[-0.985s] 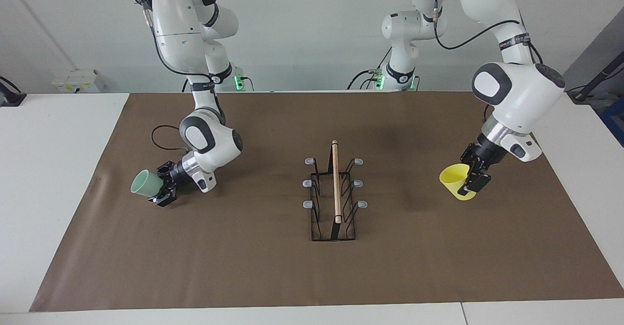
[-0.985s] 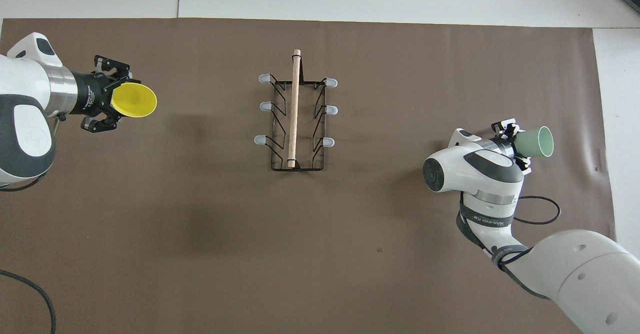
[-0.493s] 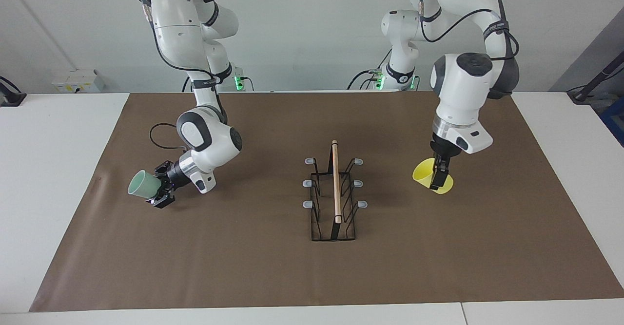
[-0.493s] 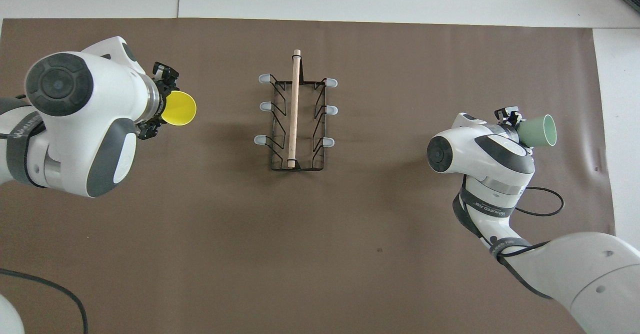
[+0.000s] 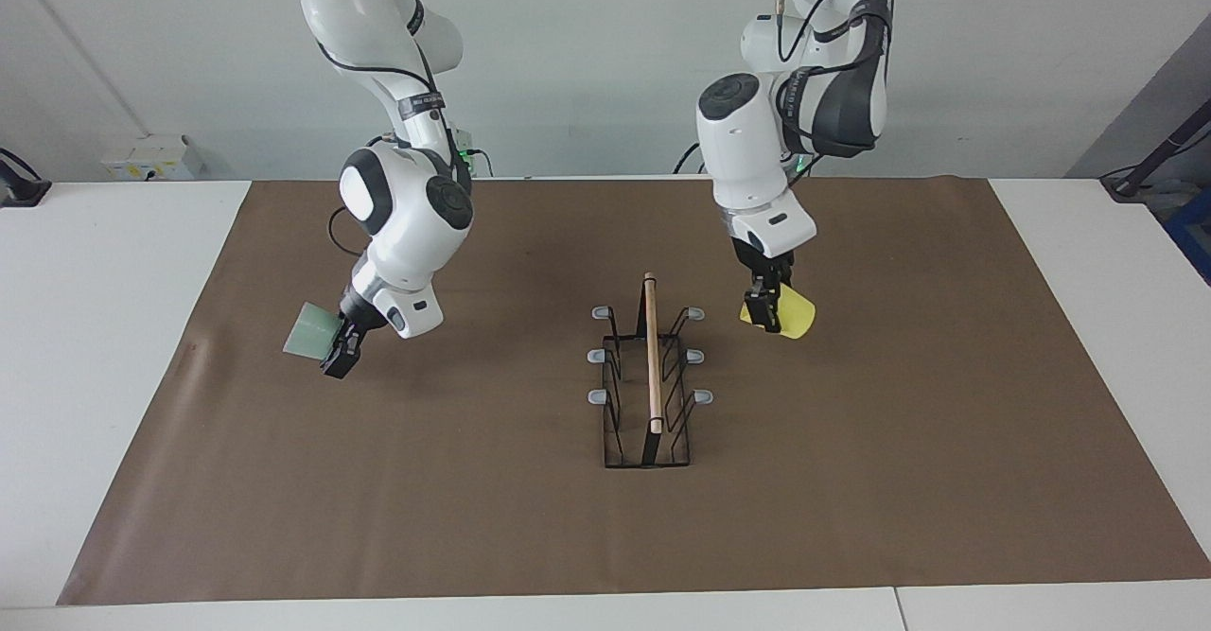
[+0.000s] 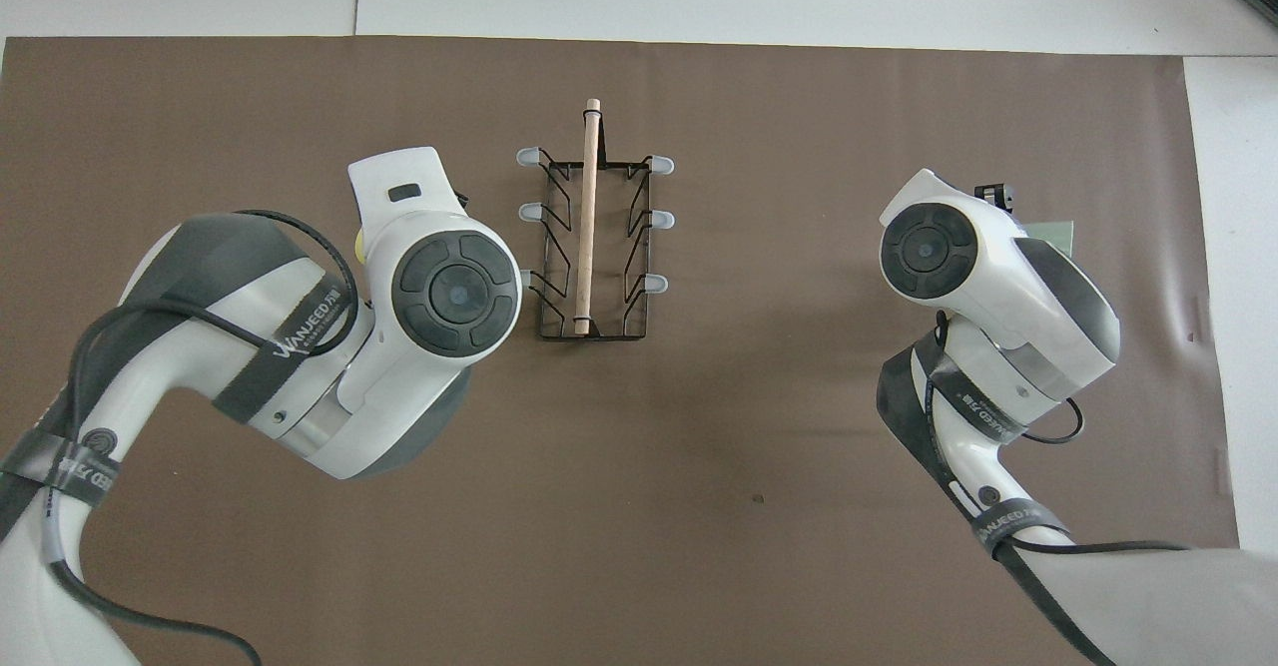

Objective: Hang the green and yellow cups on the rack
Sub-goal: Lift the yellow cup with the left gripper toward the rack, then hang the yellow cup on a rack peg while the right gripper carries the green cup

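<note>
The left gripper (image 5: 768, 317) is pinched tight on the yellow cup (image 5: 791, 316), its fingers clamped across the cup's wall with the cup jutting out to the side of them, away from the rack (image 5: 648, 380). It hangs over the mat (image 5: 851, 480) just beside the rack's pegs at the end nearer the robots, toward the left arm's end of the table. The right gripper (image 5: 337, 357) is likewise clenched on the green cup (image 5: 312, 338), which sticks out sideways from the fingers toward the right arm's end of the table, well apart from the rack.

A second ago the yellow cup was far out toward the left arm's end; since then that arm has swung in and the cup is now near the rack. The right arm has risen and turned its wrist downward, while the green cup has barely shifted over the mat.

Both cups lie tilted, long axes closer to level than upright. The yellow one's mouth seems to face down and away from the rack, though I can't be sure from here. In the overhead view the wrists hide nearly everything: only a sliver of each cup (image 6: 1048, 237) shows.

The rack stands mid-mat, its rod (image 5: 651, 352) running away from the robots, all pegs bare.
</note>
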You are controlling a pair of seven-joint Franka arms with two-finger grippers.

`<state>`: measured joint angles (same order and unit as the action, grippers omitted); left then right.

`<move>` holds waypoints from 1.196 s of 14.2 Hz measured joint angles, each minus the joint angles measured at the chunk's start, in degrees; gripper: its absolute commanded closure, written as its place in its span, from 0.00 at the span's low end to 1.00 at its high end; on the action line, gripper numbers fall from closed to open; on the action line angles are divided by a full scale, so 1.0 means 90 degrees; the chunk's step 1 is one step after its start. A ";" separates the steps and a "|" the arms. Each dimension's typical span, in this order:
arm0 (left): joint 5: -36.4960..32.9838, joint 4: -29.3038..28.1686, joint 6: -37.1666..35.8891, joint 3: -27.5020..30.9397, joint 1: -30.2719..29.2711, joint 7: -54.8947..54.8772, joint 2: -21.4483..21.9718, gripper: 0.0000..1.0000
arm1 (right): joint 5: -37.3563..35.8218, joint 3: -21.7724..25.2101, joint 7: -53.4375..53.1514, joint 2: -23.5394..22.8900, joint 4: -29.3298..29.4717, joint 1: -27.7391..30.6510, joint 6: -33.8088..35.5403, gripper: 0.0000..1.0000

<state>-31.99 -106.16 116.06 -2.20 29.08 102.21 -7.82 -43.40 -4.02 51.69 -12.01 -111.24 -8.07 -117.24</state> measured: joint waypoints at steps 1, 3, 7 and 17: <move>-0.0300 -0.0005 -0.0003 -0.0001 0.0121 0.0019 -0.0005 1.00 | 0.0475 0.0002 0.0000 0.0101 0.0077 0.0004 0.0000 1.00; -0.0845 -0.0031 0.0033 -0.0002 0.0302 0.0067 -0.0030 1.00 | 0.1381 0.0004 0.0001 0.0191 0.0275 0.0007 0.0000 1.00; -0.2104 -0.0179 0.0333 -0.0001 0.0565 0.0807 -0.0280 1.00 | 0.2880 0.0001 -0.0266 0.0275 0.0596 0.0007 -0.0043 1.00; -0.2673 -0.0265 0.0239 0.0016 0.1242 0.1459 -0.0449 1.00 | 0.6559 -0.0125 -0.0577 0.0723 0.0968 -0.0001 -0.0952 1.00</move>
<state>-56.05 -108.55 118.20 -2.05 40.26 115.34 -11.86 15.64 -5.15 46.50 -5.50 -102.52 -8.07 -125.81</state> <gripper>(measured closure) 0.286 0.388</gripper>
